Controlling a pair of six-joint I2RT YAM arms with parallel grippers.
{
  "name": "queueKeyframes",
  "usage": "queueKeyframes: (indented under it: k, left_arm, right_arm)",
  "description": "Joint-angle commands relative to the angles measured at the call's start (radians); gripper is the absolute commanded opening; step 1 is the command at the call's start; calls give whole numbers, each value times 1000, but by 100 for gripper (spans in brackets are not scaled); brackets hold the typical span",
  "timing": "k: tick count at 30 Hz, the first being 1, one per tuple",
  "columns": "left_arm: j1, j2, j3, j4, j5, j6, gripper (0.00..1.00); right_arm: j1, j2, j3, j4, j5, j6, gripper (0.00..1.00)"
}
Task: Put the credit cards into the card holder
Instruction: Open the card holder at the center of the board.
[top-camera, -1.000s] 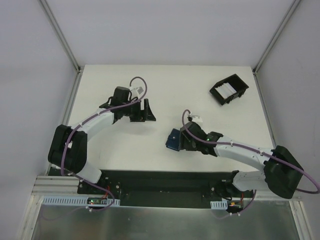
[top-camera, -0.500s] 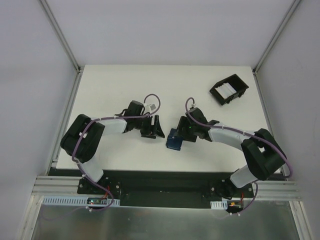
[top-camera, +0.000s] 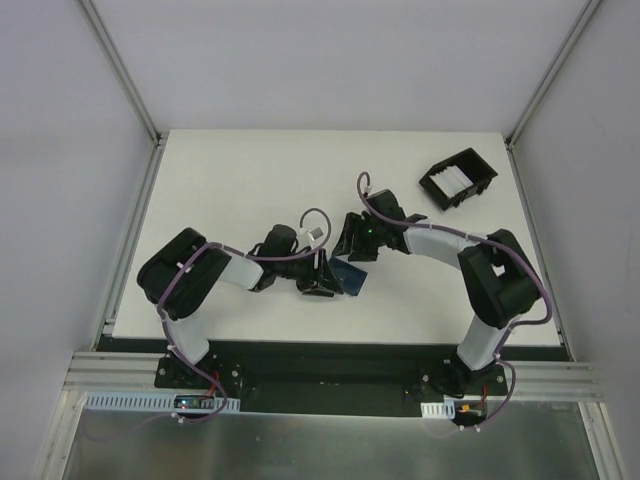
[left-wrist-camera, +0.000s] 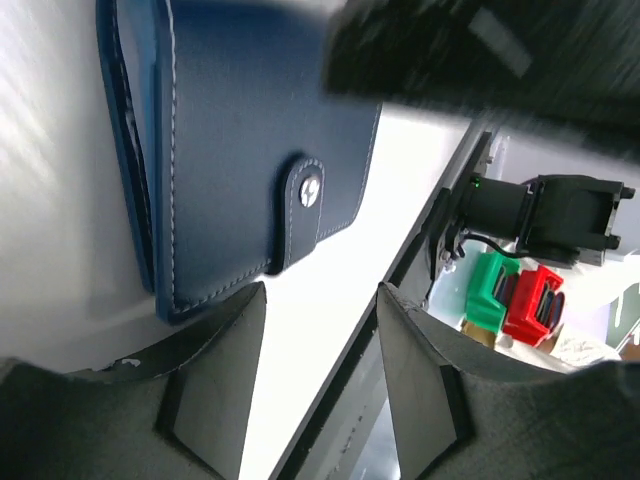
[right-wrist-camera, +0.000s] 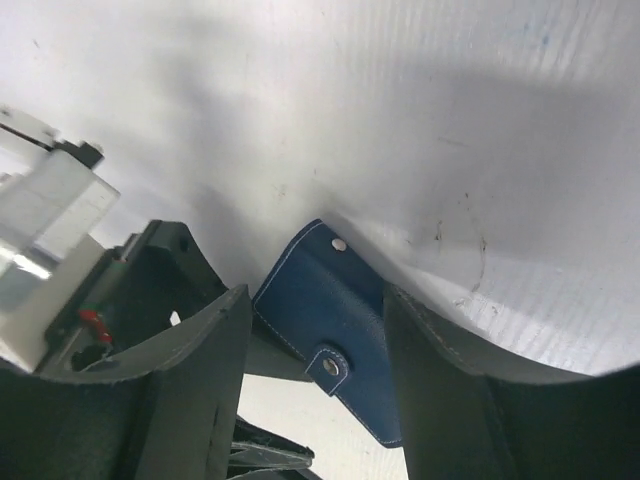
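The navy card holder (top-camera: 351, 273) with its snap tab (left-wrist-camera: 304, 194) is tilted up off the table at the centre. My right gripper (top-camera: 351, 248) reaches it from the far side. In the right wrist view the card holder (right-wrist-camera: 335, 315) spans the gap of the right gripper (right-wrist-camera: 315, 295), a finger at each edge, the jaws still part open. My left gripper (top-camera: 326, 277) is just left of it. In the left wrist view that gripper (left-wrist-camera: 320, 290) is open and empty, one fingertip (left-wrist-camera: 235, 310) under the card holder's (left-wrist-camera: 250, 140) lower corner. Whitish credit cards (top-camera: 455, 180) stand in a black tray.
The black tray (top-camera: 478, 187) sits at the far right of the white table (top-camera: 250, 180). The table's near edge and a black rail (top-camera: 320, 362) run close behind the left gripper. Both forearms crowd the table's centre.
Both arms swung inward. The left gripper came right and nearer, up to the card holder, its jaws narrowing. The right gripper swung round to the far side, the card holder staying about central.
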Motion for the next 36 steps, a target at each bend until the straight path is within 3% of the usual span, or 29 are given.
queueKeyframes:
  k: [1, 6, 9, 14, 22, 25, 36]
  left_arm:
    - [-9, -78, -85, 52, -20, -41, 49]
    - [-7, -242, -8, -354, -214, 156, 55]
    - [17, -242, 116, -496, -290, 259, 56]
    - [82, -78, 288, -509, -183, 315, 50]
    - [86, 66, 340, -504, -129, 365, 51]
    - [86, 85, 305, -466, -91, 353, 43]
    - [85, 13, 181, -344, -60, 284, 31]
  right_arm:
    - [-58, -118, 10, -44, 31, -66, 59]
    - [-92, -301, -100, -150, 125, -99, 63]
    - [-89, -358, -239, -100, 85, 2, 63]
    - [-60, -392, -413, 107, 47, 143, 63]
    - [11, -265, -392, 196, 91, 223, 63]
    - [15, -223, -383, 227, 96, 233, 54]
    - [15, -231, -350, 387, 13, 162, 26]
